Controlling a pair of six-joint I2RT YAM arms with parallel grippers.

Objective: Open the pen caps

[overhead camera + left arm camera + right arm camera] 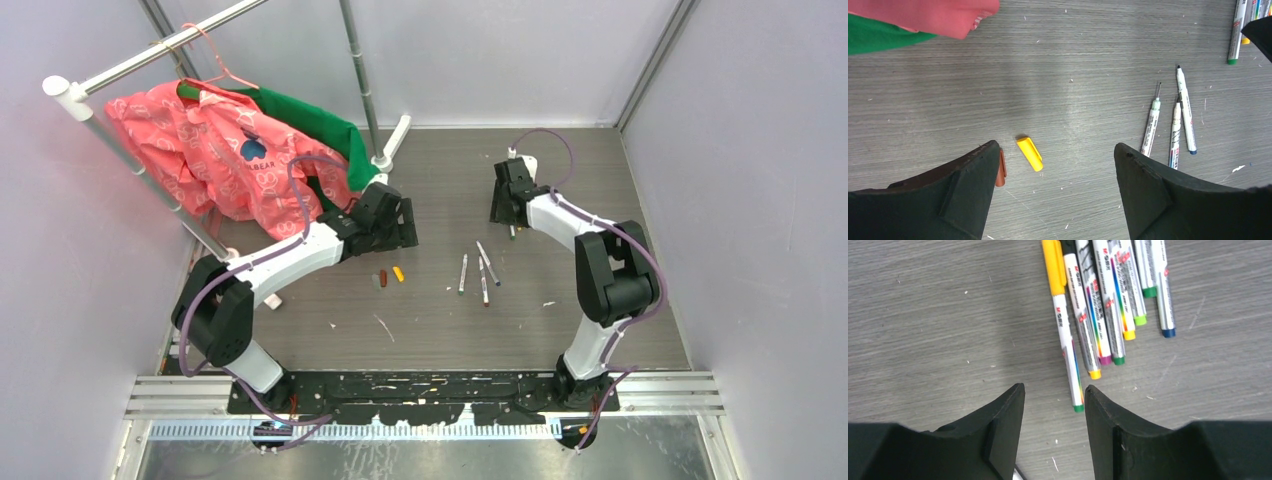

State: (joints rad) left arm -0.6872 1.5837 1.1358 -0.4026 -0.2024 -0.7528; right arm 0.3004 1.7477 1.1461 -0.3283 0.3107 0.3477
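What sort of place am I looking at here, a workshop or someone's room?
Most likely a robot test booth, not a home. Plain pale grey panel walls box in a grey wood-grain table, two black-and-white robot arms are bolted at its near edge, and white marker pens lie on it.

Seen from above: rooted at the bottom edge through the left arm (290,258), elbow at the lower left, forearm slanting up and right to the left gripper (398,228) left of centre. Spread wide there, dark fingers (963,195) filling both lower corners of the wrist view. Likewise the right arm (610,270): folded at the right, reaching up-left to the right gripper (508,205) above centre. Parted only narrowly.
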